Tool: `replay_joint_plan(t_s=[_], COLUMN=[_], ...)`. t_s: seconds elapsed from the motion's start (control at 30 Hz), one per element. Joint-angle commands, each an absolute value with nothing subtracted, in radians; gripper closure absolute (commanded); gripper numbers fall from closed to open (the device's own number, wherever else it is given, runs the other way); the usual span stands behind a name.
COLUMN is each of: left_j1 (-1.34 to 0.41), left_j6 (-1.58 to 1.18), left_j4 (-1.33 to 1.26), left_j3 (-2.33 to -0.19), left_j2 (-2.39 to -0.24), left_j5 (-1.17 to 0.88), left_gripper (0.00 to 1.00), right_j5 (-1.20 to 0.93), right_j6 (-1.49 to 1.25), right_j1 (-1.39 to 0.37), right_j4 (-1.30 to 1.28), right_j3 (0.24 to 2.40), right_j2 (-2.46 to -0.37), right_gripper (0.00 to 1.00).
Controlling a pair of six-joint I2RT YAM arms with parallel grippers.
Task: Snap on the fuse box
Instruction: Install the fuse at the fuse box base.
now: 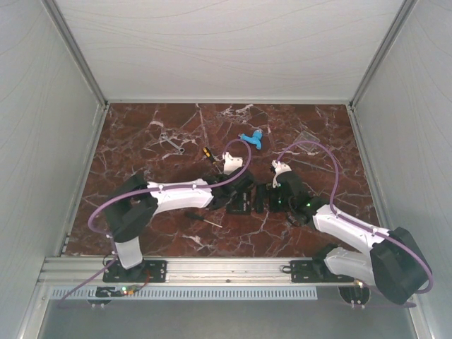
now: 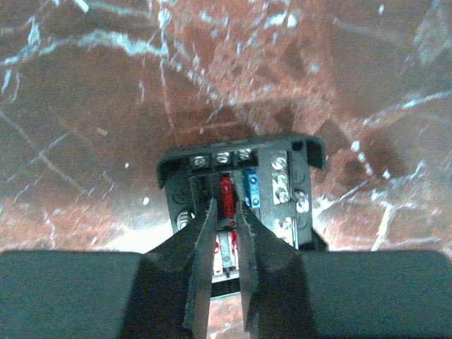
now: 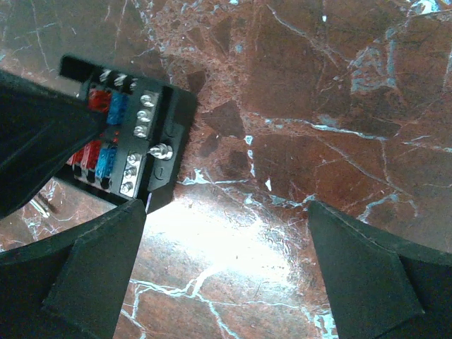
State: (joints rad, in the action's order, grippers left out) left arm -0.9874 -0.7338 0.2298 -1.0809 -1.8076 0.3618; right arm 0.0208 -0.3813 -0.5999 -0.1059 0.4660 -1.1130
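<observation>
Over the fuse box, left jaws stand narrow; right jaws wide beside it.

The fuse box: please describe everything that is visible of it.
The fuse box is a square black plastic housing, lying flat on the marble table, open side up, no cover on it. Inside are red fuses, blue fuses and silver screw terminals. The left gripper reaches in, fingertips flanking a red fuse; whether they pinch it is unclear.
</observation>
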Motion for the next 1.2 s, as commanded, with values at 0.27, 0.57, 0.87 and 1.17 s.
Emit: replay_joint_plan(t_s=[0.27,0.57,0.87,1.17], left_j1=[-1.014,-0.969,-0.69,-0.52], left_j6=[-0.699,-0.708,-0.728,-0.718], left_j4=[0.455,0.323,0.038,-0.128], left_j3=[-1.153,-0.978,-0.672,-0.593], left_j2=[-1.732,-1.49,-1.295,-1.318], left_j5=[0.343,0.242,-0.148,-0.353], left_gripper=[0.62,0.51,0.47,0.4], right_j5=[0.015,0.023,0.156,0.216], right_j6=[-0.367,-0.359,-0.361,-0.39], right_j1=[-0.595,-0.686,-0.834,-0.905], right_j4=[-0.061,-0.072,-0.289,-0.435], right_j3=[0.473,0.523,0.8,1.019], right_j2=[-1.107,-1.085,-1.293,-1.517], right_gripper=[0.02,0.07,0.34,0.6])
